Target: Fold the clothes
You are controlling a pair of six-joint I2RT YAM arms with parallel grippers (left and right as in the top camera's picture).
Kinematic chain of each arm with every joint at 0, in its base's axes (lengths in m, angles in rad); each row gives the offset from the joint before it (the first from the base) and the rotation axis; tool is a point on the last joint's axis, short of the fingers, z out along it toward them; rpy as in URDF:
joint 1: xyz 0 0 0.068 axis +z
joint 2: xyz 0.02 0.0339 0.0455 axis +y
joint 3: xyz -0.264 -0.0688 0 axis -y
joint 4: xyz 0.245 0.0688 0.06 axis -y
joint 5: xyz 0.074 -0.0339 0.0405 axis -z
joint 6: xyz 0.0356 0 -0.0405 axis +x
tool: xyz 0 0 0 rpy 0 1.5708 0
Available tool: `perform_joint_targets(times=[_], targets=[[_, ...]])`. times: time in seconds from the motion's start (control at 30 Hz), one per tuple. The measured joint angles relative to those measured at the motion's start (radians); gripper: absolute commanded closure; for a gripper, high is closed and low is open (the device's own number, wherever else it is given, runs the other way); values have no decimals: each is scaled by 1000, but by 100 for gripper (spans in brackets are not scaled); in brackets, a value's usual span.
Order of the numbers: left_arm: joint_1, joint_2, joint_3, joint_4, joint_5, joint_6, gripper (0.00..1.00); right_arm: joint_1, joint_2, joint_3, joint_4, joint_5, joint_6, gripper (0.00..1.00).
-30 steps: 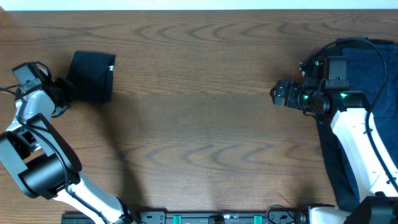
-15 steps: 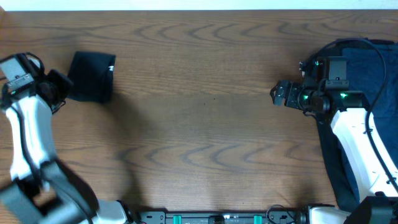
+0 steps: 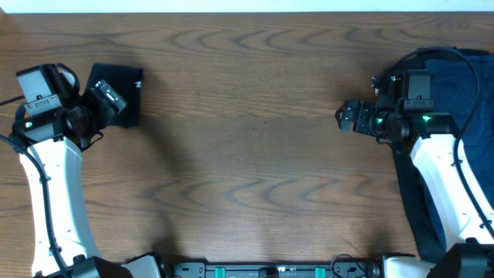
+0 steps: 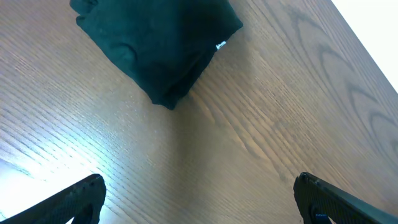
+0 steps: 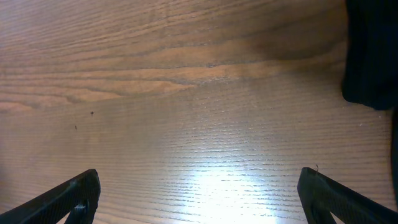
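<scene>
A folded black garment [image 3: 123,81] with a small white label [image 3: 139,83] lies at the table's far left; the left wrist view shows the garment [image 4: 155,43] and label [image 4: 220,45] ahead of the fingers. My left gripper [image 3: 109,100] hovers over the bundle's near-left corner, open wide, only bare wood between its fingers [image 4: 199,190]. A navy blue cloth [image 3: 455,77] lies spread at the right edge, partly under my right arm, and shows as a dark edge [image 5: 373,56] in the right wrist view. My right gripper [image 3: 343,117] points left over bare wood, open and empty [image 5: 199,183].
The wooden table [image 3: 255,154] stretches between the two garments. Its far edge meets a white wall [image 3: 247,6]. The arm bases and a dark rail [image 3: 270,270] sit along the near edge.
My left gripper has opened wide and let go of the black garment. The left arm swung from the left of the bundle to over its near-left corner. The right arm has not moved.
</scene>
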Motion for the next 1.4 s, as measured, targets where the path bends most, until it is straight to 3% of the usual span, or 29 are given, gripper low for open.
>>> perform_joint_targets(times=[1.17, 1.4], targets=[[0, 0, 0, 0, 0, 0, 2, 0, -8, 0, 0, 0, 0, 1], [0, 0, 0, 0, 0, 0, 2, 0, -188, -3, 0, 1, 0, 1]])
